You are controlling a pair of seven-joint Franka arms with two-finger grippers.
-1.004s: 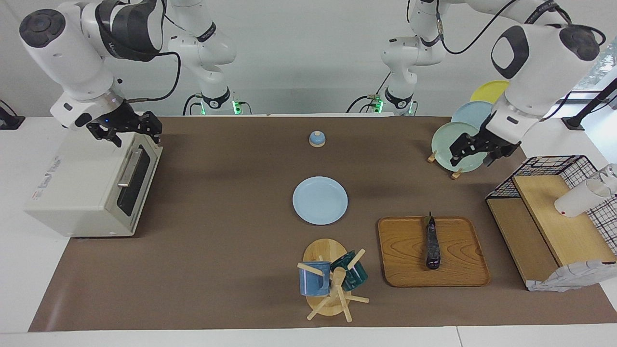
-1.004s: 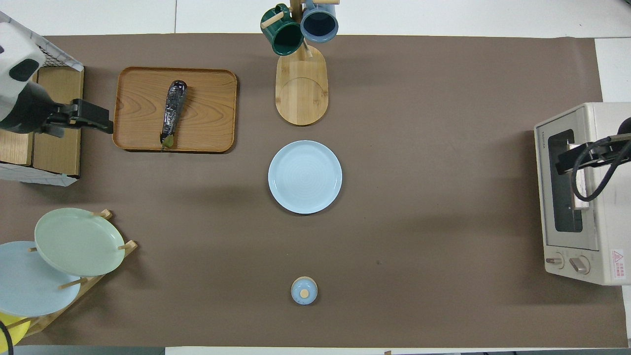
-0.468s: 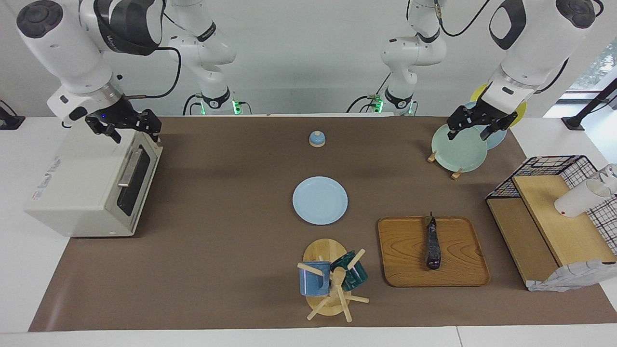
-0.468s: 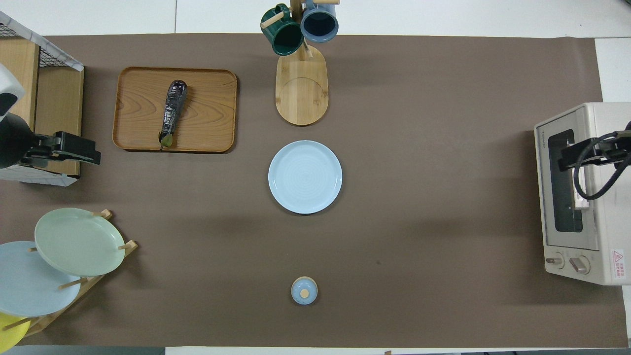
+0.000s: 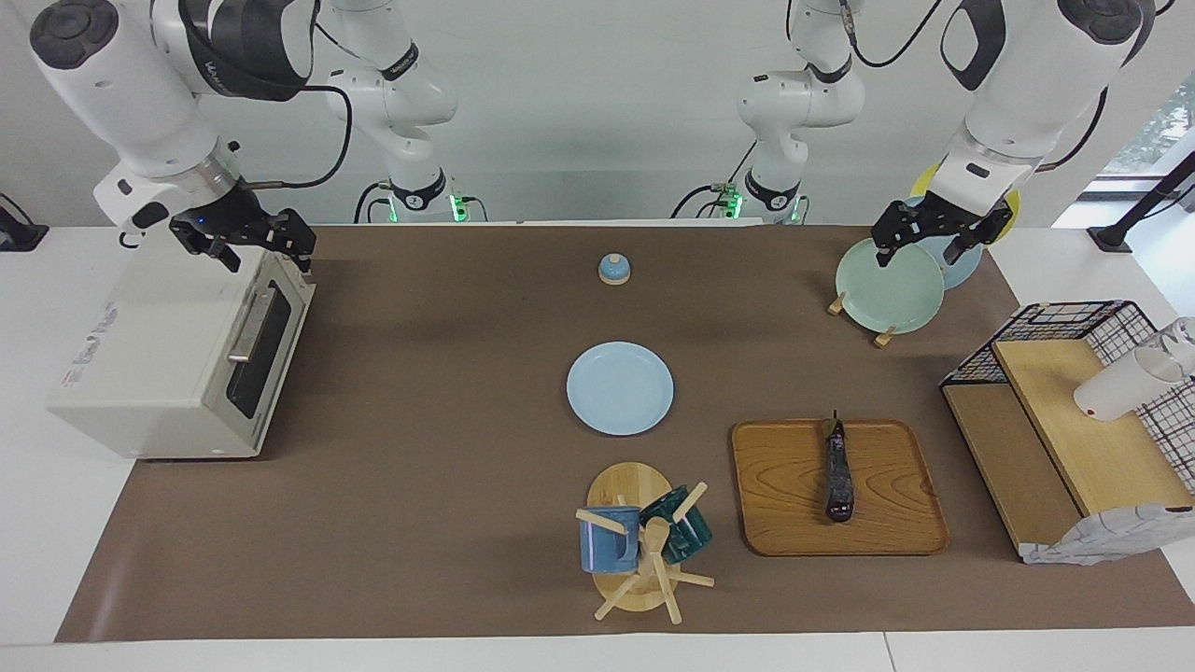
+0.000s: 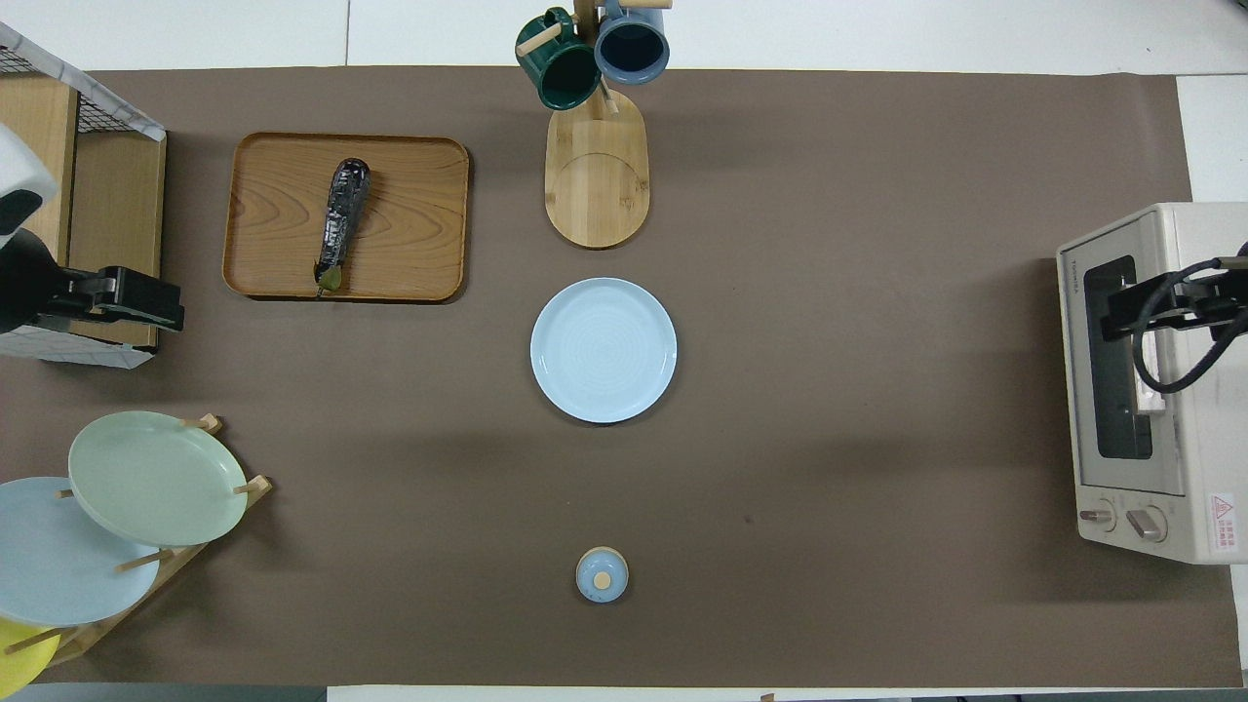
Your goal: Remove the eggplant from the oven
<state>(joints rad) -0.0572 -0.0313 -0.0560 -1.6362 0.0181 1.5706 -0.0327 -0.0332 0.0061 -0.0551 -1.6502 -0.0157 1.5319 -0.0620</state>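
eggplant on the tray, oven shut, both arms up

the boxy cream-white toaster oven (image 5: 177, 359) sits at the right arm's end of the brown table mat (image 5: 448, 467), its dark glass door closed and the metal bar handle flat against the front. the rectangular wooden tray (image 5: 838, 486) lies toward the left arm's end, farther from the robots than the round pale blue plate (image 5: 620, 387) in the middle. on the tray rests the slim, glossy dark purple eggplant (image 5: 837, 471), crosswise, stem end pointing toward the robots, well apart from the oven. the sage green plate (image 5: 887, 286) stands in its wooden rack near the left arm's base

the right gripper (image 5: 245, 245) hangs over the oven's top edge just above the door, fingers apart and empty. the left gripper (image 5: 936, 235) is over the green plate's upper rim, fingers likewise apart, holding nothing

a second ago the left gripper was lower, in front of the green plate and close to the wire basket; it has since risen and drawn back toward its base. the right gripper has lifted slightly off the oven. nothing on the table has shifted

judged from this, the eggplant is already out, the door is closed, and both arms appear to be retreating: the task looks finished
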